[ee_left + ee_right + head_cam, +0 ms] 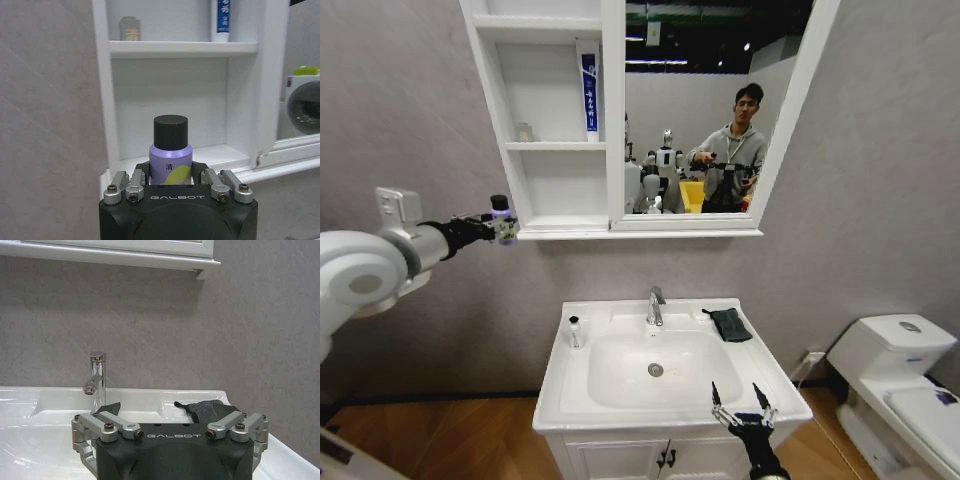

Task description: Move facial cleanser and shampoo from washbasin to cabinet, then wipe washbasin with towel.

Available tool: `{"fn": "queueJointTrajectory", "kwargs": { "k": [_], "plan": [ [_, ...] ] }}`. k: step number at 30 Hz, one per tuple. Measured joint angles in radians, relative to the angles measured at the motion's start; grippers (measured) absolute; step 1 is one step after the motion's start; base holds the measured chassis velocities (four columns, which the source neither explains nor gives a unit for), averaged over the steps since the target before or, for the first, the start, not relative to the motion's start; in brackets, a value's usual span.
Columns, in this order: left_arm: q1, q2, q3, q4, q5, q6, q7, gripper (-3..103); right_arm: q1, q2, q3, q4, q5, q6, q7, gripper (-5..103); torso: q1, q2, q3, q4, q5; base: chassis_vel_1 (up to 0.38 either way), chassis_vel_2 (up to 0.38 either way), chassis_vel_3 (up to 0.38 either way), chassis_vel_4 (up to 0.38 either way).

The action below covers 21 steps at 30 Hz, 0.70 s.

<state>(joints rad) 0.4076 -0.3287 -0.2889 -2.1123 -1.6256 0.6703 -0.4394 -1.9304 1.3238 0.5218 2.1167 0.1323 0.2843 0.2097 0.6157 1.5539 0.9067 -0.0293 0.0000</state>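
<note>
Bottle [170,155], probably shampoo, sits clamped in left end effector [171,181].

I count one purple bottle [170,156] clamped in my left gripper [503,226], one small bottle [574,331] on the basin [620,405], and one dark towel [729,324]. The cabinet [492,100] has three shelves, holding one blue-white tube [589,93] and one small jar [524,132]. One tap [655,306], one toilet [895,385], two grippers counting my right gripper [744,407].
</note>
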Motion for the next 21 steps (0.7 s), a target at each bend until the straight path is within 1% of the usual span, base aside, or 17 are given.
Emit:
{"fn": "queueJointTrajectory", "kwargs": {
  "k": [1,2,3,5,6,8,9,10,11,13,14,16,18,20,21],
  "plan": [
    [-0.041,-0.016,0.040,-0.003,-0.014,0.001,-0.011,43,0.001,0.000,0.001,0.000,0.000,0.001,0.000,100,0.000,0.000,0.000,0.0000,0.0001,0.000,0.000,0.000,0.000],
    [-0.102,-0.041,0.101,-0.001,-0.025,0.001,-0.030,43,0.001,0.000,0.003,0.000,0.002,0.001,0.000,100,0.000,0.000,0.000,0.0002,0.0000,0.000,0.000,0.000,0.000],
    [-0.102,-0.041,0.101,-0.001,-0.025,0.001,-0.030,43,0.001,0.000,0.003,0.000,0.002,0.001,0.000,100,0.000,0.000,0.000,0.0002,0.0000,0.000,0.000,0.000,0.000],
    [-0.236,-0.104,0.239,0.030,-0.029,0.002,-0.065,43,0.002,0.000,0.009,0.002,0.006,0.001,0.000,100,0.000,0.000,0.000,0.0002,0.0001,0.000,0.000,0.000,0.000],
    [-0.236,-0.104,0.239,0.030,-0.029,0.002,-0.065,43,0.002,0.000,0.009,0.002,0.006,0.001,0.000,100,0.000,0.000,0.000,0.0002,0.0001,0.000,0.000,0.000,0.000],
    [-0.338,-0.168,0.331,0.087,0.015,0.001,-0.081,43,0.000,0.000,0.015,0.004,0.012,0.003,0.000,100,0.000,0.000,0.000,0.0001,0.0001,0.000,0.000,0.000,0.000],
    [-0.338,-0.168,0.331,0.087,0.015,0.001,-0.081,43,0.000,0.000,0.015,0.004,0.012,0.003,0.000,100,0.000,0.000,0.000,0.0001,0.0001,0.000,0.000,0.000,0.000],
    [-0.393,-0.206,0.379,0.127,0.037,0.002,-0.092,43,-0.002,0.001,0.019,0.005,0.014,0.005,0.000,100,0.000,0.000,0.000,0.0001,0.0001,0.000,0.000,0.000,0.000],
    [-0.393,-0.206,0.379,0.127,0.037,0.002,-0.092,43,-0.002,0.001,0.019,0.005,0.014,0.005,0.000,100,0.000,0.000,0.000,0.0001,0.0001,0.000,0.000,0.000,0.000],
    [-0.469,-0.255,0.446,0.186,0.063,0.010,-0.114,43,-0.003,0.001,0.024,0.005,0.019,0.007,-0.001,100,0.000,0.000,0.000,0.0001,0.0003,0.000,0.000,0.000,0.000],
    [-0.469,-0.255,0.446,0.186,0.063,0.010,-0.114,43,-0.003,0.001,0.024,0.005,0.019,0.007,-0.001,100,0.000,0.000,0.000,0.0001,0.0003,0.000,0.000,0.000,0.000],
    [-0.526,-0.301,0.507,0.250,0.099,0.026,-0.138,43,-0.001,0.000,0.029,0.005,0.027,0.007,-0.001,100,0.000,0.000,0.000,0.0000,0.0003,0.000,0.000,0.000,0.000],
    [-0.540,-0.314,0.524,0.273,0.114,0.032,-0.144,43,0.001,-0.001,0.030,0.004,0.030,0.007,-0.001,100,0.000,0.000,0.000,0.0001,0.0002,0.000,0.000,0.000,0.000],
    [-0.563,-0.337,0.554,0.321,0.141,0.045,-0.151,43,0.005,-0.001,0.033,0.001,0.035,0.007,-0.001,100,0.000,0.000,0.000,0.0003,0.0001,0.000,0.000,0.000,0.000],
    [-0.563,-0.337,0.554,0.321,0.141,0.045,-0.151,43,0.005,-0.001,0.033,0.001,0.035,0.007,-0.001,100,0.000,0.000,0.000,0.0003,0.0001,0.000,0.000,0.000,0.000]
  ]
}}
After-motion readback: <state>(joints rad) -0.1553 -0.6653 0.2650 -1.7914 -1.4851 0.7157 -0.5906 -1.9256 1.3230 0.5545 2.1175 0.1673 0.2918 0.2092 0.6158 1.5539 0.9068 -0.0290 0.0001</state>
